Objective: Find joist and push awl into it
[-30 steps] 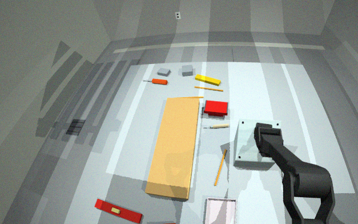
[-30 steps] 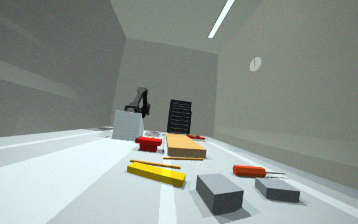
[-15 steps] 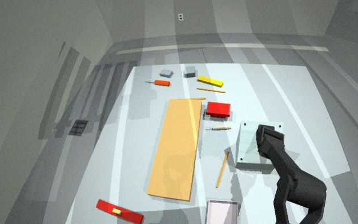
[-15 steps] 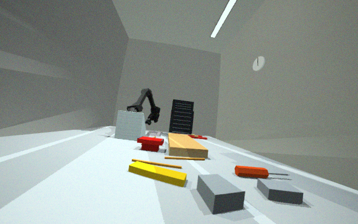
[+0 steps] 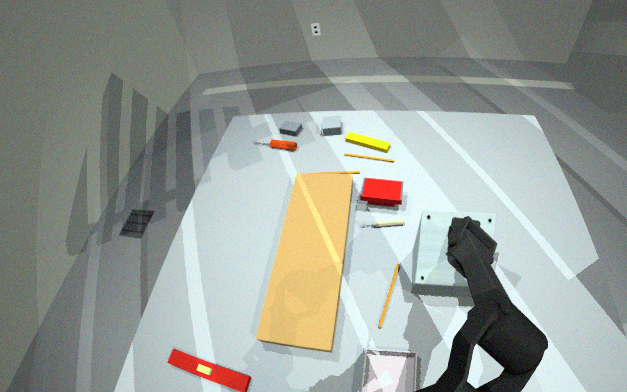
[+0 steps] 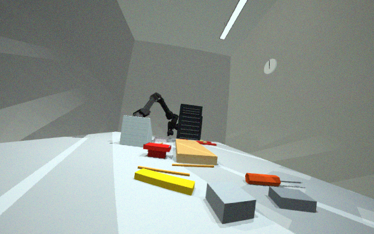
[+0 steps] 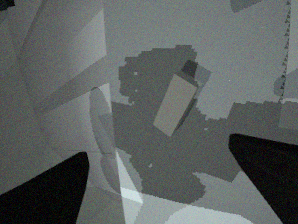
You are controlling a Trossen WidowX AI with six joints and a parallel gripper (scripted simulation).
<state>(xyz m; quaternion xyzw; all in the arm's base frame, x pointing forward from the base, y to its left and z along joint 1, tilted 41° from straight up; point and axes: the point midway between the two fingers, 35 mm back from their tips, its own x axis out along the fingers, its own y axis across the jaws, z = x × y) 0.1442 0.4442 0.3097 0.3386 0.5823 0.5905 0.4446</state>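
Open Claw Away From the Pale Panel

From above, we see a red level (image 5: 209,370) (image 6: 207,143) toward the surface's (image 5: 540,200) (image 6: 77,185) near left corner. An orange-handled screwdriver (image 5: 283,145) (image 6: 262,179) lies near the far left corner, with a dark grey block (image 5: 291,128) (image 6: 292,199) just beside it. The long tan board (image 5: 307,260) (image 6: 191,151) runs between the near and far edges, one thin orange stick (image 5: 350,172) (image 6: 192,165) at its far end.

Along the far edge we then find a lighter grey block (image 5: 331,126) (image 6: 231,203) and a yellow bar (image 5: 367,142) (image 6: 164,181), another orange stick (image 5: 369,158) (image 6: 163,171) beside it. A red block (image 5: 382,191) (image 6: 157,147) and a cream-handled tool (image 5: 390,223) (perhaps our awl, though we cannot be sure) lie right of the board. Nearer us are a third stick (image 5: 389,296) and the pinkish tray (image 5: 390,352), which reaches the picture's bottom.

Toward the right edge stands the raised pale panel (image 5: 435,250) (image 6: 135,129) (image 7: 215,30), dark dots at its visible corners. On it stands the arm; the claw hangs past the picture's bottom, fingers spread wide with nothing between them. Our wrist view shows a beige block (image 7: 175,104) with a dark end, apparently on the surface; we cannot tell whether it is the stud finder.
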